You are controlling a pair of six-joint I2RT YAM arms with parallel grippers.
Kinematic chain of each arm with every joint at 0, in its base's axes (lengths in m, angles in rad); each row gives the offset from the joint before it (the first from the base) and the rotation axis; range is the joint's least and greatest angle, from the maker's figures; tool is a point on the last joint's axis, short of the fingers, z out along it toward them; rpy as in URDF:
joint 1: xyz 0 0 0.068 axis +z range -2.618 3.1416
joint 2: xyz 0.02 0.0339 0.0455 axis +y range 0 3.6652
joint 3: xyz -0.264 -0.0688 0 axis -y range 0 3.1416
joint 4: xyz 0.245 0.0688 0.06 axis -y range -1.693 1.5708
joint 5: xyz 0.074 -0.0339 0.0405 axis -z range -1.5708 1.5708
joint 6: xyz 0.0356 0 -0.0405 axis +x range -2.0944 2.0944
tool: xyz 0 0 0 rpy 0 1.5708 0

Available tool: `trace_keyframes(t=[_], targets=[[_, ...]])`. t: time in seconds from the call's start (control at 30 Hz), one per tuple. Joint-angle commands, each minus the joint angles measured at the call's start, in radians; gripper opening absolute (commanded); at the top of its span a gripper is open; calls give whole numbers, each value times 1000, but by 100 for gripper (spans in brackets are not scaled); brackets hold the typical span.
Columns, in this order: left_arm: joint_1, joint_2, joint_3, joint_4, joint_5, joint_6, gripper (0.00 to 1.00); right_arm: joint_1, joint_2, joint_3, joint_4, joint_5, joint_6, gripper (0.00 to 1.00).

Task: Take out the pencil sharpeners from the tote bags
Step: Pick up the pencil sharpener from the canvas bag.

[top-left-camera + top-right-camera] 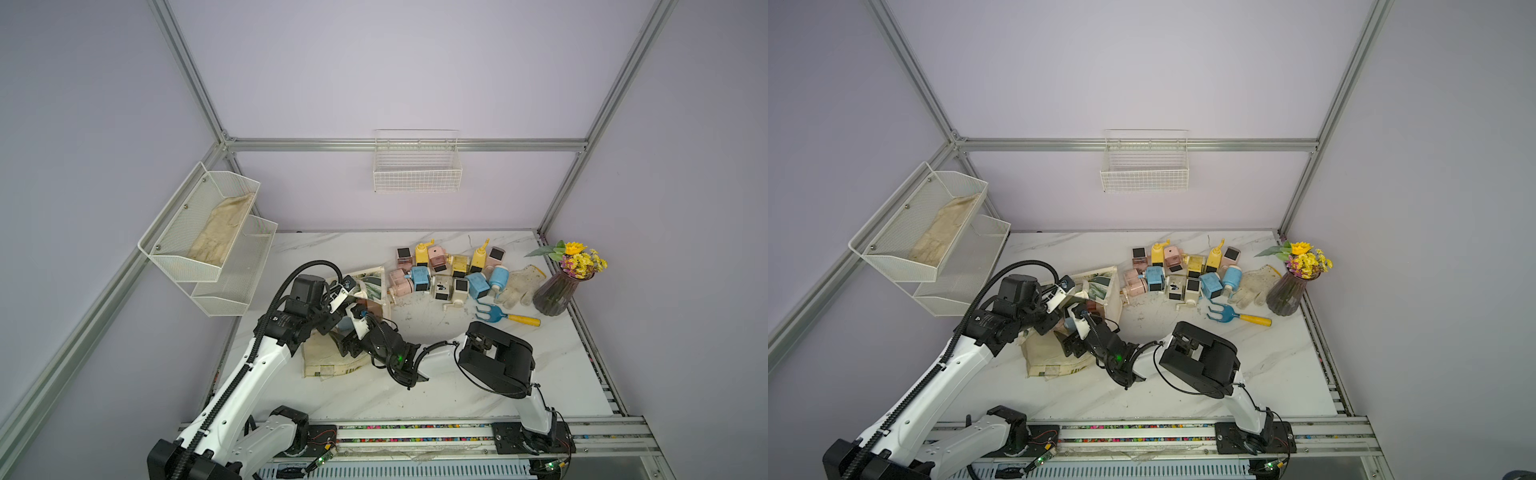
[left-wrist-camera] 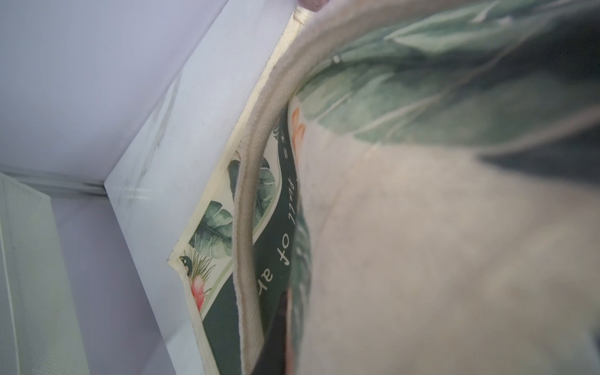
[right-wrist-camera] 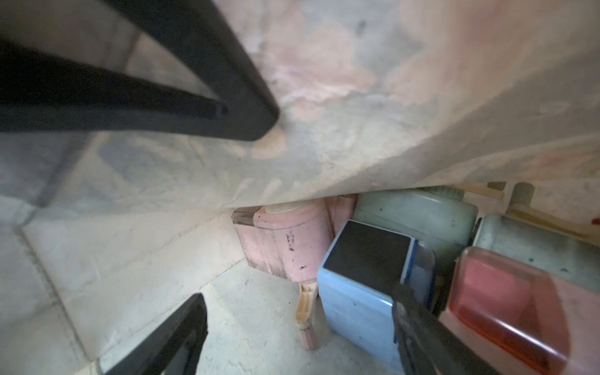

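The cream tote bag (image 1: pixel 328 357) with a green leafy print (image 2: pixel 422 81) lies at the table's left in both top views. My left gripper (image 1: pixel 340 293) is shut on its upper rim and holds the mouth up; fabric hides its jaws in the left wrist view. My right gripper (image 3: pixel 298 324) is inside the bag, open. A blue pencil sharpener (image 3: pixel 357 292) sits against one of its fingers (image 3: pixel 422 334). A pink one (image 3: pixel 285 243), a pale green one (image 3: pixel 415 211) and one with a red drawer (image 3: pixel 506 308) lie beside it. Several sharpeners (image 1: pixel 420 278) are piled at the back of the table.
A dirty white glove (image 1: pixel 519 284), a blue rake with a yellow handle (image 1: pixel 505 316) and a vase of flowers (image 1: pixel 557 291) lie to the right of the pile. A wire basket (image 1: pixel 417 166) hangs on the back wall. Mesh shelves (image 1: pixel 208 232) hang on the left wall.
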Motion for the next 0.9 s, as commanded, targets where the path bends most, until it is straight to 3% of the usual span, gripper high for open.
trace_keyframes(t=[0.0, 0.17, 0.3, 0.47, 0.67, 0.87], targets=[[7, 17, 143, 152, 32, 127, 0, -19, 47, 59, 25, 84, -63, 93], [16, 31, 160, 151, 78, 168, 0, -41, 83, 99, 52, 98, -33, 95], [19, 32, 171, 142, 153, 142, 0, -45, 130, 113, 146, -58, -185, 97], [20, 32, 173, 146, 192, 136, 0, -54, 204, 225, 127, -174, -335, 97], [35, 60, 182, 152, 208, 131, 0, -97, 320, 370, 66, -190, -337, 97], [44, 70, 176, 165, 224, 122, 0, -116, 396, 503, -138, -384, -403, 97]])
